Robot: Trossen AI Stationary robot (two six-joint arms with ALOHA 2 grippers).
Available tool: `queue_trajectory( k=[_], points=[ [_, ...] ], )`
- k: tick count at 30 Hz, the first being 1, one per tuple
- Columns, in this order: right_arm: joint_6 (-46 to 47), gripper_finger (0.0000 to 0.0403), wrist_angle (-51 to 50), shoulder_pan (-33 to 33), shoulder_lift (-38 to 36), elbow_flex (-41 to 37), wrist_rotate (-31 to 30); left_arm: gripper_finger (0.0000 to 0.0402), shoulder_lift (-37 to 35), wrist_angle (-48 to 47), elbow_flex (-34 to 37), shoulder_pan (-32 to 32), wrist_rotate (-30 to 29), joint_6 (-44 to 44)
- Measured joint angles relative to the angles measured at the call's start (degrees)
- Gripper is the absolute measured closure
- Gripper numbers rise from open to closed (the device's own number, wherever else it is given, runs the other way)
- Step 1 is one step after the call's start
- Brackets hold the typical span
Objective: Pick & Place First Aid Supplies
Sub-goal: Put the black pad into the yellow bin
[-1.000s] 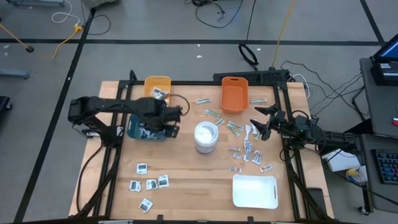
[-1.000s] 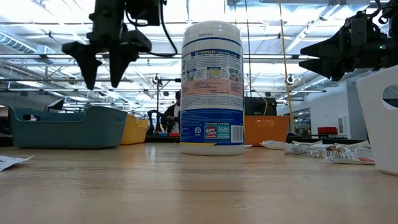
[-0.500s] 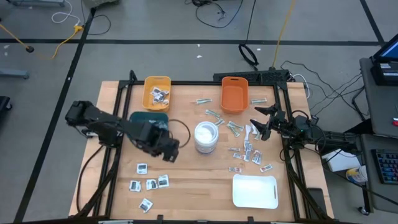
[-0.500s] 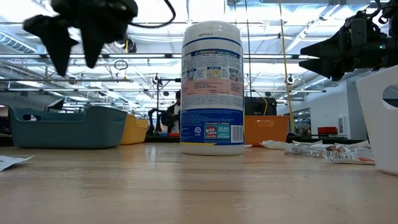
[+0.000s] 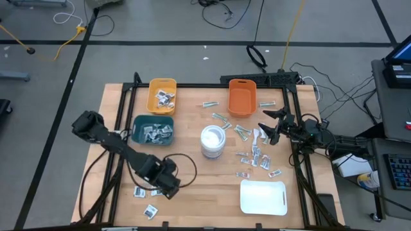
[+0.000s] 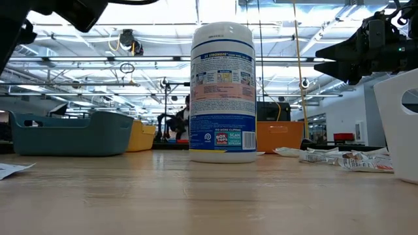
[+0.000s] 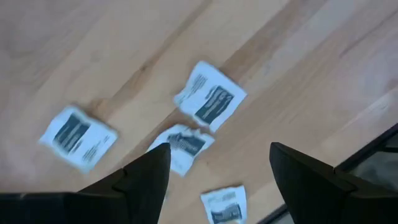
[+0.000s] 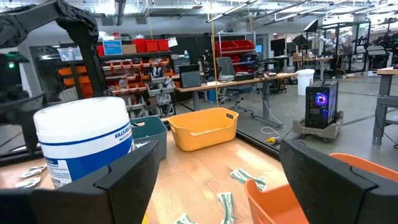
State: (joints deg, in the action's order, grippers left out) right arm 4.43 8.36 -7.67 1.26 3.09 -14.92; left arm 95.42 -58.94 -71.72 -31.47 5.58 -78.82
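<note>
White square packets with dark centres point(image 7: 209, 101) lie flat on the wood near the table's near left corner. My left gripper point(image 7: 217, 183) hangs open above them, pointing down, with one packet point(image 7: 181, 144) just beside one finger; it touches none. In the high view the gripper point(image 5: 166, 185) covers part of that group, and two packets point(image 5: 139, 191) show beside it. Green strips point(image 5: 242, 131) and white-and-red sachets point(image 5: 257, 157) lie right of centre. My right gripper point(image 5: 270, 128) waits open at the table's right edge, clear of everything.
A teal bin point(image 5: 153, 130) and a yellow bin point(image 5: 162, 95) hold packets; an orange bin point(image 5: 241, 97) stands at the far side. A white wipes canister point(image 5: 212, 141) stands at the centre. A white tray point(image 5: 263, 197) lies near right.
My left gripper has swung from above the teal bin toward the table's near edge, sinking a little and rolling about its own axis. It now hangs over the white square packets, still open and with nothing in it.
</note>
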Motion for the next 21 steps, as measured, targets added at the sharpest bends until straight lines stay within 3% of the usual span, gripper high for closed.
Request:
queue_trajectory(
  k=[7, 21],
  points=[
    [0.0, 0.0079, 0.0, 0.0, 0.0, 0.0, 0.0, 0.0129, 5.8, 6.0, 0.0, -0.1, -0.6, 8.6],
    [0.0, 0.0080, 0.0, 0.0, 0.0, 0.0, 0.0, 0.0164, 14.2, 6.6, 1.7, 0.0, 1.4, 13.6]
  ],
)
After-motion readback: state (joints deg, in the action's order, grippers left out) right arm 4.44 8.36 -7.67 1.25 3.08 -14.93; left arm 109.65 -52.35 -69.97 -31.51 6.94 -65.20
